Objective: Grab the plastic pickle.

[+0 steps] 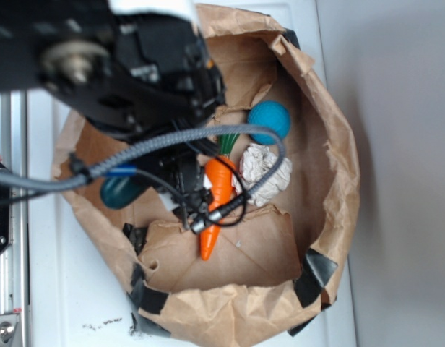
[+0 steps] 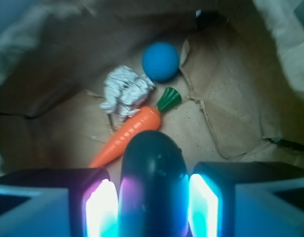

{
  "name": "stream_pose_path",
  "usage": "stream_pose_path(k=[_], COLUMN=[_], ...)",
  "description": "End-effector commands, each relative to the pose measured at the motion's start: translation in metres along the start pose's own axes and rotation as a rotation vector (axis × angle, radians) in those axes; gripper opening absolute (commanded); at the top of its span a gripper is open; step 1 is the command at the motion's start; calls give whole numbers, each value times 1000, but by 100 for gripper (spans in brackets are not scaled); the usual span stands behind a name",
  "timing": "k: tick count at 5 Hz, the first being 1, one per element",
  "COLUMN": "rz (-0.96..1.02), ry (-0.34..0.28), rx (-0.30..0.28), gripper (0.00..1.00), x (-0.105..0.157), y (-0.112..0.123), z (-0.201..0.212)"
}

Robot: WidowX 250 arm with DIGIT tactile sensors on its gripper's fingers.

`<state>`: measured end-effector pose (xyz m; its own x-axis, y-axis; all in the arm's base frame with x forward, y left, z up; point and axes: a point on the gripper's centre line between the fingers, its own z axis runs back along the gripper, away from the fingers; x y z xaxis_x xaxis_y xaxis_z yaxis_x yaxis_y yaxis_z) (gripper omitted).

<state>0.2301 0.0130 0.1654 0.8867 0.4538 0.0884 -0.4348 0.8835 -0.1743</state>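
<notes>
Your gripper [image 2: 153,202] has its two lit pads on either flank of the plastic pickle [image 2: 152,177], closed on it; the pickle stands up between them, just in front of the orange carrot [image 2: 127,137]. Judge it light, rigid and glossy, so likely slippery; keep your hold on the straight middle, not the rounded end. Beyond lie the crumpled foil [image 2: 125,91] and blue ball [image 2: 161,60], all inside the paper bag [image 2: 231,113].

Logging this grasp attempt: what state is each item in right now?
Plastic pickle: between the end effector pads, apparently gripped.
Carrot: lying on its side, free.
Blue ball: resting loose by the bag wall.
Crumpled foil: lying loose.
Paper bag: open, sides rolled down.
</notes>
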Motion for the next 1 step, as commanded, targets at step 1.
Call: stream_pose_path(k=[1], rz=[27], ry=[-146], rx=[2], gripper=[0], x=[1], y=[-5], z=[50])
